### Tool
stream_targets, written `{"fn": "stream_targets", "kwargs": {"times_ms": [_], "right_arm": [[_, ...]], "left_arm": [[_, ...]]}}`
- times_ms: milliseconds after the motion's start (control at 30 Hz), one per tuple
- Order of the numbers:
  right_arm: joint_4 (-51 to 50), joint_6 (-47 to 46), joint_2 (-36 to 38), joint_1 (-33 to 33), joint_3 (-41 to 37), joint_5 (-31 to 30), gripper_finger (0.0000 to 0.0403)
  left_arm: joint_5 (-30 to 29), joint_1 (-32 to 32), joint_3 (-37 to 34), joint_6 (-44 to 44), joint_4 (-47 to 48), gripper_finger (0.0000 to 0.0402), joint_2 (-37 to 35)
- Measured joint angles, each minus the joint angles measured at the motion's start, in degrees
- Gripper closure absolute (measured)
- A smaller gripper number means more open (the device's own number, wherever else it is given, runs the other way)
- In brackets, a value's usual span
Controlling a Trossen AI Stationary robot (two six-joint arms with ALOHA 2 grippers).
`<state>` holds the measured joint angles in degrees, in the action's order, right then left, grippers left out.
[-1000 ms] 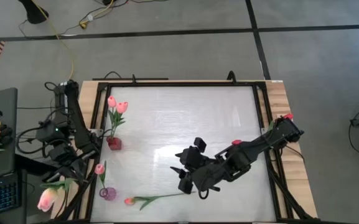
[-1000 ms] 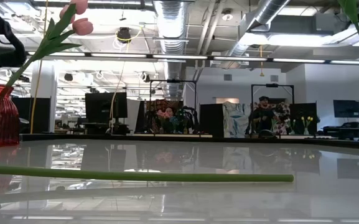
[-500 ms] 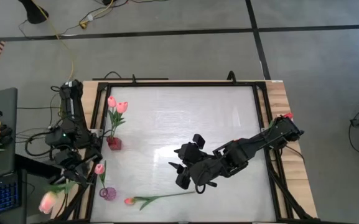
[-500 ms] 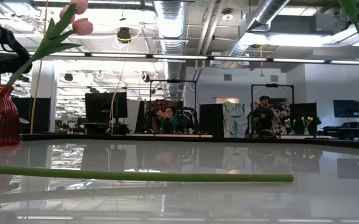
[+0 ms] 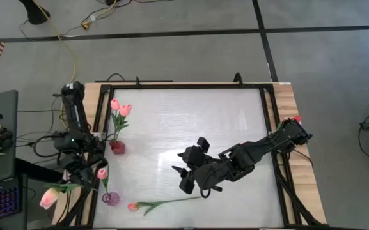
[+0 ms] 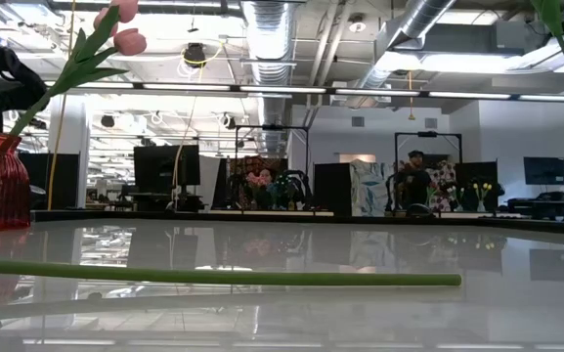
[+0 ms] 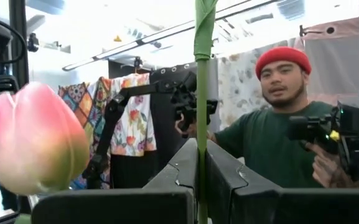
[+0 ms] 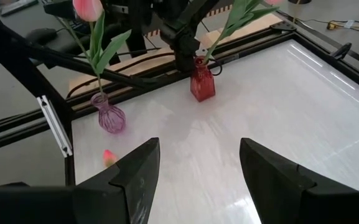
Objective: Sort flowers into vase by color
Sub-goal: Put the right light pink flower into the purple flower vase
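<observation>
Left gripper (image 5: 75, 184) clenched on a pale tulip (image 5: 48, 199), beside the purple vase (image 5: 110, 199)

Right gripper (image 5: 185, 174) released – hovering mid-table, over 1 lying tulip (image 5: 162, 204); likely next.

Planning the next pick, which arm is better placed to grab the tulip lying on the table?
Right: its gripper hovers open beside the lying pink-budded tulip, while the left gripper is shut on a pale-pink tulip off the table's edge.

Red vase (image 8: 202, 86); purple vase (image 8: 107, 116); pink tulip buds (image 5: 119, 107); green stem (image 6: 223, 277); white table (image 5: 190, 137).
</observation>
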<state>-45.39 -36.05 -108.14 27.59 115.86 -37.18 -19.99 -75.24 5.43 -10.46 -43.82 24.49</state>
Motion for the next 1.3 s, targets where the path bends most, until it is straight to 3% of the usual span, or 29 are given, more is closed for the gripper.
{"fn": "stream_targets", "kwargs": {"times_ms": [600, 1300], "right_arm": [[0.09, 0.0, 0.0, -0.37, 0.01, 0.74, 0.0155], [1.07, -0.09, 0.04, -0.37, 0.04, 2.17, 0.0155]], "left_arm": [[-1.55, 0.09, -1.04, -0.48, -17.76, 0.0401, 20.16], [-1.87, 0.08, -1.02, -0.57, -19.85, 0.0401, 25.47]]}}
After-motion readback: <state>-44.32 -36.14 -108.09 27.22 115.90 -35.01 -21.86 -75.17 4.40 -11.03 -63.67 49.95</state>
